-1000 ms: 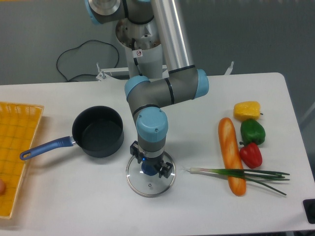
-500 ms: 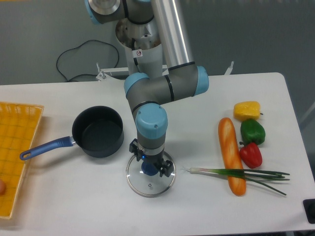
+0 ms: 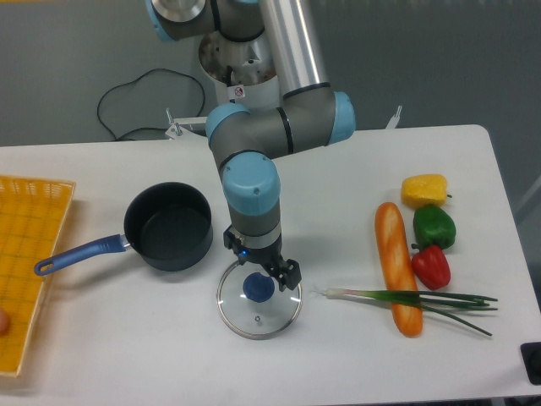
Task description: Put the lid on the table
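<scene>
Tool [image 3: 263,269] is now seen raised and spread, clear of the blue knob [image 3: 259,288]; half a second back the knob was still partly hidden between the fingers. Nothing is pinched. The lid [image 3: 258,299] lies flat on the surface [image 3: 338,355] directly below the tool, rim down, position unchanged across the frames, so release is judged done and the task as good as complete; only the retreat is left. Just beyond the lid, to the tool's camera-left, the dark saucepan [image 3: 169,226] is standing open, its wall near the lid rim but apart from it, handle [image 3: 78,254] pointing away. Farther that way the yellow basket [image 3: 25,254] is seen at the surface edge. On the opposite side the spring onion [image 3: 414,299] tips are near the lid but not touching; behind them are the baguette [image 3: 397,266] and the three peppers [image 3: 433,227], well apart. Straight up is judged the cleanest exit. Bare surface is left toward the camera in front of the lid, with the front edge beyond it.
</scene>
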You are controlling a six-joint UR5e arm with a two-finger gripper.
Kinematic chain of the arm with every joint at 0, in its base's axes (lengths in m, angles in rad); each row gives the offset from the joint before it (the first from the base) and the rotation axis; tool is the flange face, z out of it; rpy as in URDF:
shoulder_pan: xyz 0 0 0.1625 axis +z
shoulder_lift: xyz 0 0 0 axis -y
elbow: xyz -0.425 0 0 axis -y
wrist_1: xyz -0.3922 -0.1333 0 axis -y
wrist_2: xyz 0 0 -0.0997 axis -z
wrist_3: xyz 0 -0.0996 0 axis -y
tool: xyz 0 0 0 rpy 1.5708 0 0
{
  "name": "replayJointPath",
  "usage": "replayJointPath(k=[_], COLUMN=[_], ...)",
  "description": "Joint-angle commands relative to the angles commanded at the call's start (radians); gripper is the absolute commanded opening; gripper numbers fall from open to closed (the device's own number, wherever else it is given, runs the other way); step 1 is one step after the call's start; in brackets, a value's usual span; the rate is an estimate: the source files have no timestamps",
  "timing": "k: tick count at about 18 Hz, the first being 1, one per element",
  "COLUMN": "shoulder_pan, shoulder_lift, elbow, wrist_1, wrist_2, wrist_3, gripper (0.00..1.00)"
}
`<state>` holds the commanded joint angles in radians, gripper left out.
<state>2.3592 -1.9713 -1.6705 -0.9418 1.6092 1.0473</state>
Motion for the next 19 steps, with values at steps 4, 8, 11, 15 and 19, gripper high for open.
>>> replayJointPath(k=[4, 8, 11, 15, 19], shoulder_pan=[0.043, 0.087, 0.114, 0.169, 0.207], shoulder_lift=[0.022, 0.028, 0.020, 0.017, 0.028], elbow=[0.005, 0.040, 0.118, 0.161, 0.163], wrist_1=[-0.020, -0.072, -0.175, -0.247, -0.264], wrist_2=[-0.003, -0.021, -0.031, -0.028, -0.026], wrist_3=[0.141, 0.252, 0.309, 0.400, 0.500], gripper=[1.00, 1.00, 1.00, 1.00, 1.00])
